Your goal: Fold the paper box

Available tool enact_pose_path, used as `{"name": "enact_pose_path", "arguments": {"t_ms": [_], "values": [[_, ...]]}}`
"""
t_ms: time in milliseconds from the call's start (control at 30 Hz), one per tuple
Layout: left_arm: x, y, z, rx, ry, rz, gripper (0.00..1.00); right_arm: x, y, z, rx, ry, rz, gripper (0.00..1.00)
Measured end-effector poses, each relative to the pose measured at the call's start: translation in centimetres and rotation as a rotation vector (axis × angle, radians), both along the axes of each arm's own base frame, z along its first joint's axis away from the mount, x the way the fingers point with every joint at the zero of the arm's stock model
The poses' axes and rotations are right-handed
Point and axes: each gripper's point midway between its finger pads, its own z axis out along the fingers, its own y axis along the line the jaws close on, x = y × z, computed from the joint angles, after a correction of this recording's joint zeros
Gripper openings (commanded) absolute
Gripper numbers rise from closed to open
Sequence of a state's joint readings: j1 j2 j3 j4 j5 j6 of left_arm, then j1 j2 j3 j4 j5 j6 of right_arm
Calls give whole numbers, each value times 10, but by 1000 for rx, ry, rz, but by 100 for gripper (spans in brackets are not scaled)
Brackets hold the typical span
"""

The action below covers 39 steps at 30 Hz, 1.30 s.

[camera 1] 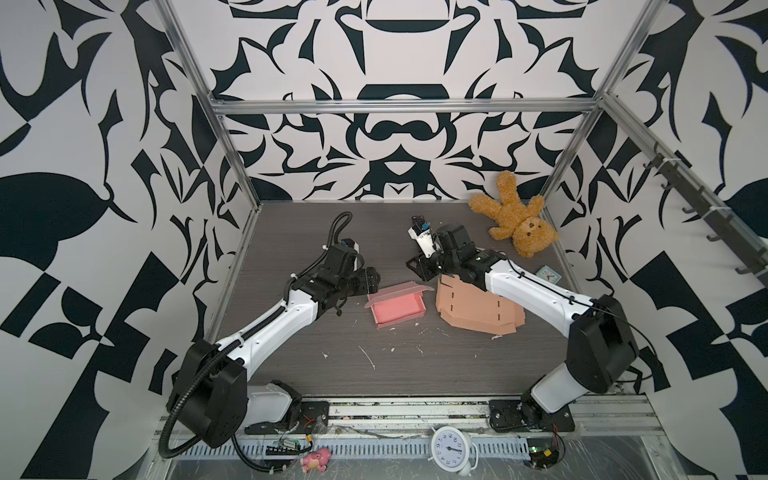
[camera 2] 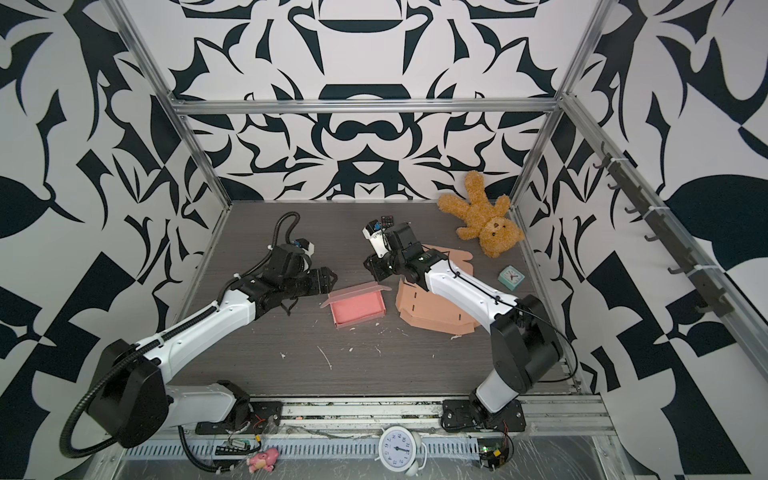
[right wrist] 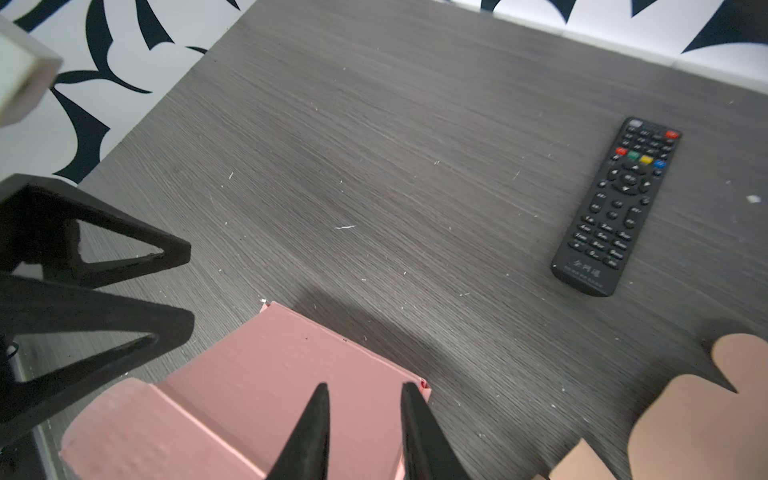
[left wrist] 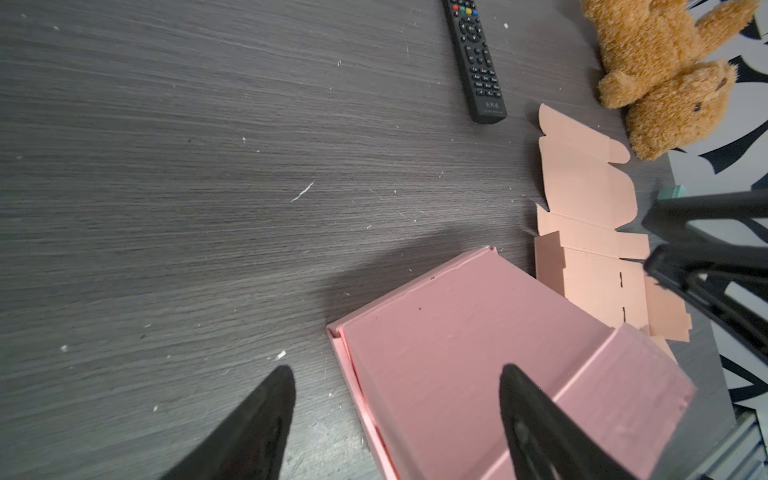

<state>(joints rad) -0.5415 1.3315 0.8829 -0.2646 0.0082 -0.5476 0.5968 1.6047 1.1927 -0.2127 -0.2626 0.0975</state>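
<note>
Paper box (camera 1: 397,309) lies lengthwise between arms; left gripper (left wrist: 397,370) spread wide at its end, right gripper (right wrist: 365,387) barely apart, both empty.

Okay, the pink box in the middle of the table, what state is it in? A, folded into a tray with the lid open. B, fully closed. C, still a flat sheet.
A: in both top views the pink box has its walls up and its inside showing, with the lid flap raised along the far edge.
</note>
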Motion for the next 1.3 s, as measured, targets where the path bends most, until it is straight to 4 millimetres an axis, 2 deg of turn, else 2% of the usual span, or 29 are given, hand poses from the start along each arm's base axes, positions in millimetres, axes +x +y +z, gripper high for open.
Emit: {"name": "enact_pose_path", "arguments": {"t_ms": [100,233,367,867,1167,1300], "values": [[0,-1,-5,5,12,-4,81,-1,2,-15,-14,37,9,31],[1,-5,-6,-15,3,-15,81,-2,6,-18,-1,50,20,30],[-6,-3,-21,-14,32,-19,80,-4,5,-23,6,62,23,30],[-26,2,-54,-22,110,-15,76,-28,-11,-72,-33,171,-7,30],[-28,-1,-57,-38,110,-13,71,-38,-13,-77,-26,181,-16,30],[-35,1,-68,-32,130,-14,70,-48,-5,-79,-32,185,5,30]]}}
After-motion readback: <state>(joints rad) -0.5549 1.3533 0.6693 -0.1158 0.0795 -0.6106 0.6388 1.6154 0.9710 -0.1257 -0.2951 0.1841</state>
